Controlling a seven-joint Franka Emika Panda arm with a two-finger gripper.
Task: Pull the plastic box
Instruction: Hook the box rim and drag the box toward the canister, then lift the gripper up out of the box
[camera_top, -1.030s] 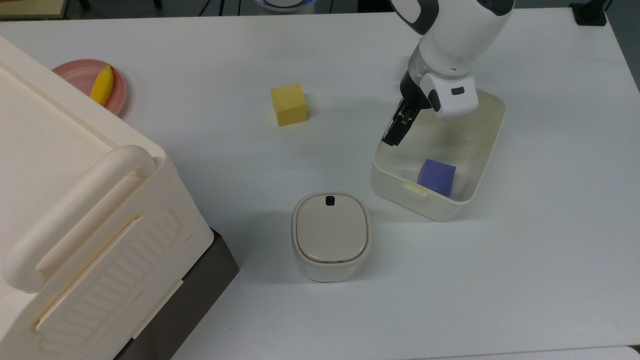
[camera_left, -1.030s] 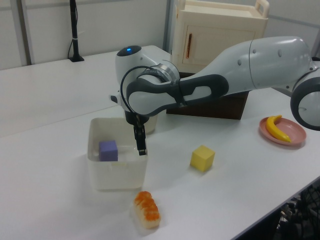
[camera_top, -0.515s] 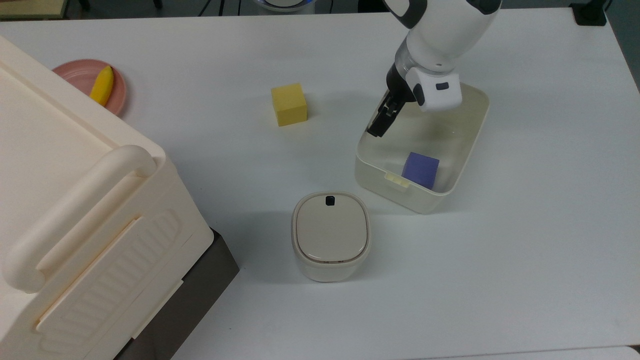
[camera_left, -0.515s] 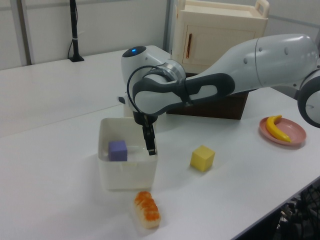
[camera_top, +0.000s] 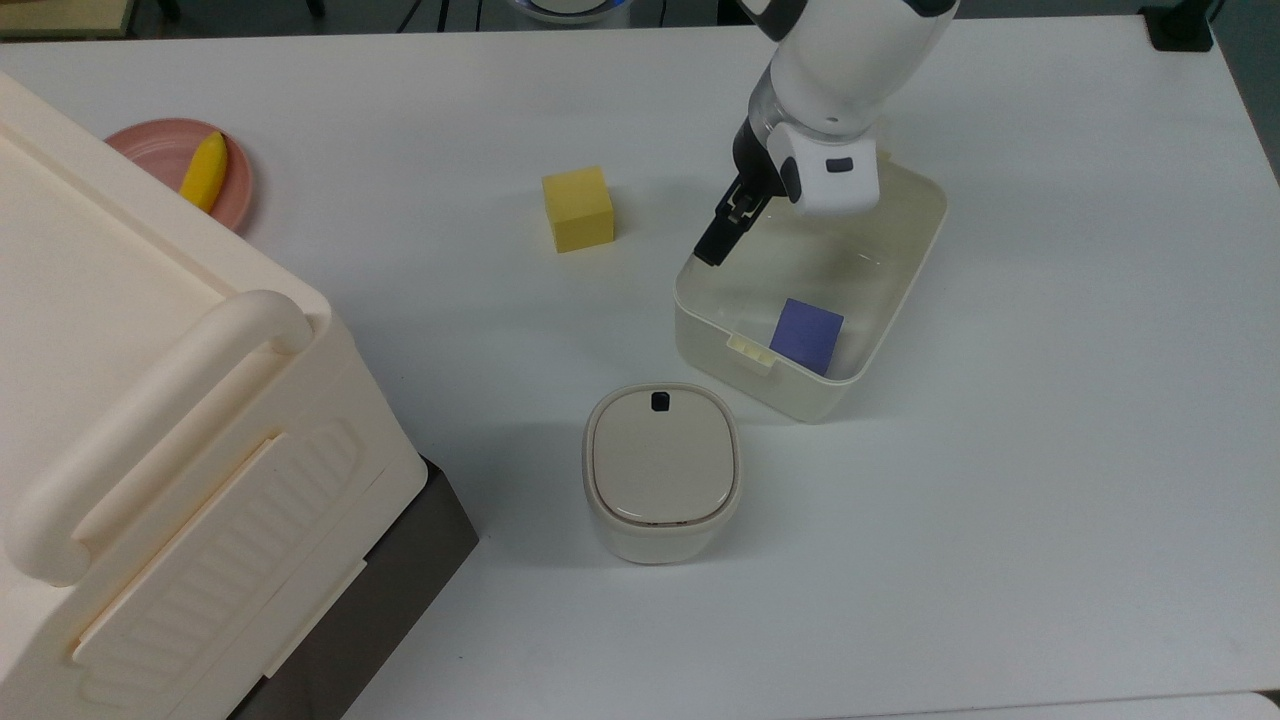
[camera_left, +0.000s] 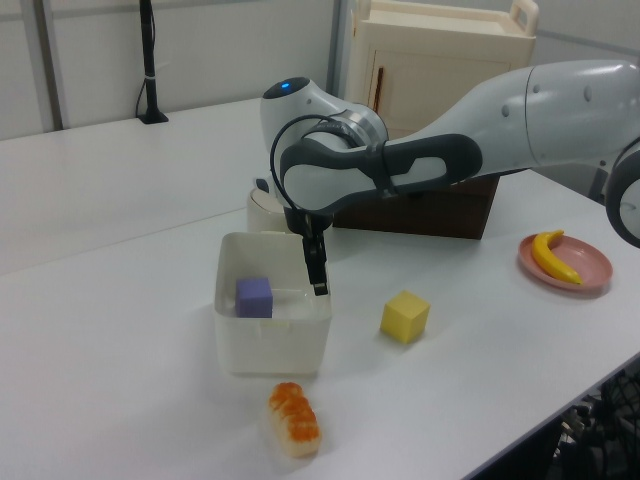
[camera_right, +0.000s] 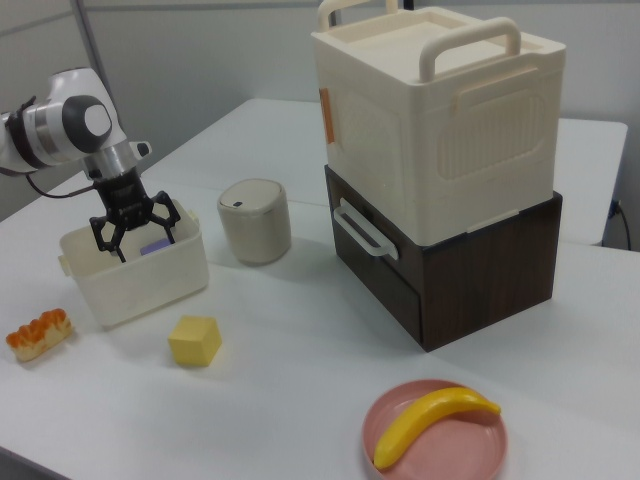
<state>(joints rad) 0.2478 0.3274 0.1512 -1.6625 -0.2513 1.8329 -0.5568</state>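
The plastic box (camera_top: 800, 398) is a cream, lidless tub on the white table, right of centre in the top view. A purple cube (camera_top: 808, 335) lies inside it. The tub also shows in the left view (camera_left: 270, 345) and in the right view (camera_right: 140, 285). My gripper (camera_right: 137, 228) reaches down into the box from above with its fingers spread open. One dark finger (camera_top: 714, 243) stands against the box's long wall on the top view's left. In the left view that finger (camera_left: 318, 278) sits at the wall on the left view's right. Nothing is clamped between the fingers.
A yellow cube (camera_top: 578, 208) lies on the top view's left of the box. A round lidded container (camera_top: 661, 468) stands just below it. A large cream chest (camera_top: 150, 420) fills the left side, with a banana (camera_top: 204, 172) on a pink plate (camera_top: 160, 150). A sushi piece (camera_left: 293, 420) lies near the box.
The gripper and the plastic box have slid together toward the top view's left and slightly up, closer to the yellow cube. The purple cube rode along inside.
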